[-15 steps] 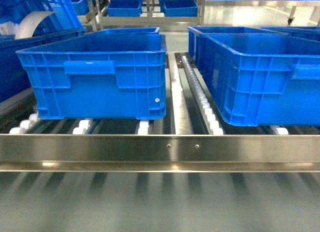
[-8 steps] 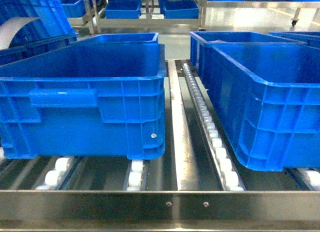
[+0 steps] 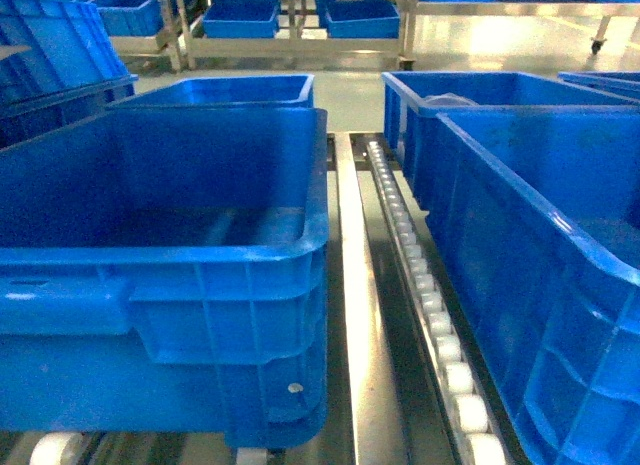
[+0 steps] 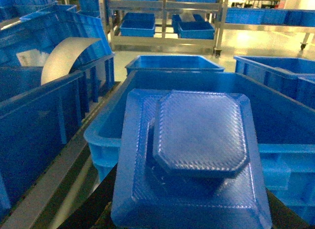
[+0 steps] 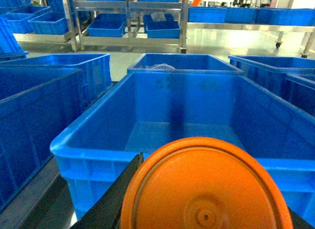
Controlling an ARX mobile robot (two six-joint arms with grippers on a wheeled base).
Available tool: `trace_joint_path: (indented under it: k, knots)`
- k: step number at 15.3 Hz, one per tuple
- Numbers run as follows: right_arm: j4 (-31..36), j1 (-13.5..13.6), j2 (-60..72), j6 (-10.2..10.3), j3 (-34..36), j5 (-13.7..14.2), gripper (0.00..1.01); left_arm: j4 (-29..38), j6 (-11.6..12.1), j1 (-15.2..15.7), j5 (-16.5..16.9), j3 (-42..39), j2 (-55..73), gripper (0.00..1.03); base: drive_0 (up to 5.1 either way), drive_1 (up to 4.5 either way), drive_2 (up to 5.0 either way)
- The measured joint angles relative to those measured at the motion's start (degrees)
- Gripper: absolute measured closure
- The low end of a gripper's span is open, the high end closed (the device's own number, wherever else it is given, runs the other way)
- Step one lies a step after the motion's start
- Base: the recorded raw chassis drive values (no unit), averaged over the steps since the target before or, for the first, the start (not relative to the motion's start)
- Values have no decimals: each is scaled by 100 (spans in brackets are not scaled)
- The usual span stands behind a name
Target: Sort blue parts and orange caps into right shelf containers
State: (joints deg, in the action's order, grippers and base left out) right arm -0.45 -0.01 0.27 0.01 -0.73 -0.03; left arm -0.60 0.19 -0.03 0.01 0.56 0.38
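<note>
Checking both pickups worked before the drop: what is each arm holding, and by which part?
Left carries a blue part, right an orange cap; the grip points are hidden underneath.

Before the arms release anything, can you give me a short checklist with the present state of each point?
1. Blue part is at the left claw, in front of the left crate: ok.
2. Orange cap is at the right claw, in front of the right crate: ok.
3. Claw grip on each piece: cannot tell, fingers are hidden behind the pieces.
4. Left crate interior free to receive: ok, head view shows a bare floor.
5. Right crate interior free: ok, bare floor.
6. Pieces already above the crate openings: cannot tell.
</note>
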Motion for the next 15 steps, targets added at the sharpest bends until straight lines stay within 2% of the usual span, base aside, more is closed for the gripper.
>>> trace_joint_path:
  k: [15]
  knots:
    - [11, 0, 0, -2, 0, 2, 57, 20, 0, 0, -4, 0, 0, 60, 0, 0, 0]
